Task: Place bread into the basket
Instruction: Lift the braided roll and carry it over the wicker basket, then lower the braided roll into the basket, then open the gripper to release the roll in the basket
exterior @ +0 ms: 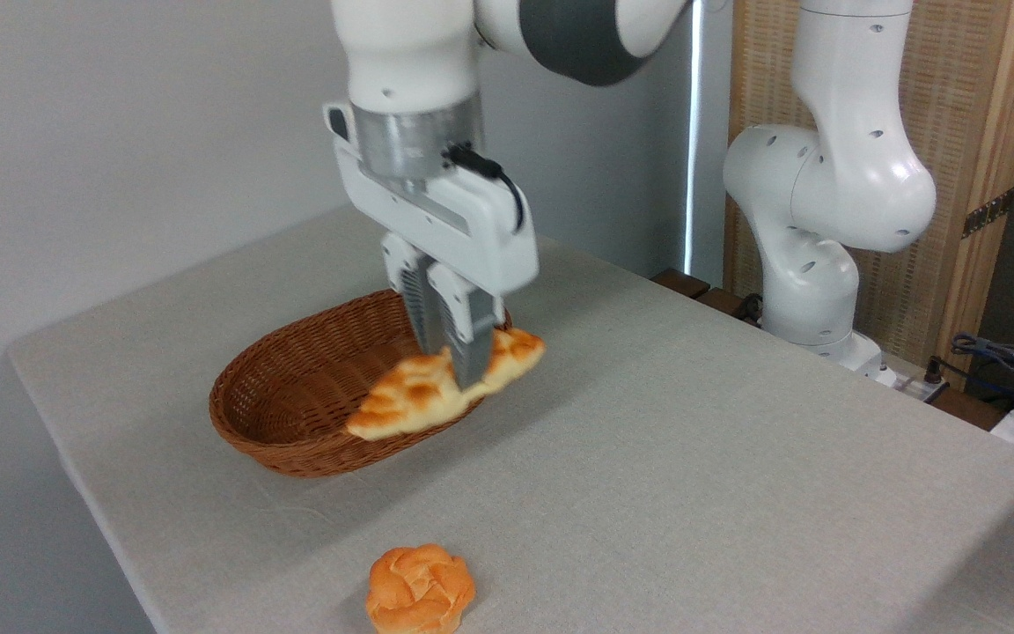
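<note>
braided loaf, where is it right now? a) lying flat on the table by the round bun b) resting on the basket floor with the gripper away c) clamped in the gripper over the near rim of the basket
c: the gripper is shut on the braided loaf, which hangs tilted over the near rim of the wicker basket.

The bread [432, 392] is a long, leaf-shaped braided loaf, golden-yellow with browned orange patches and pointed ends; it hangs tilted over the near right rim of the basket [296, 396], left end lower; the basket is oval, brown woven wicker, shallow with flared sides, standing left of centre.
</note>
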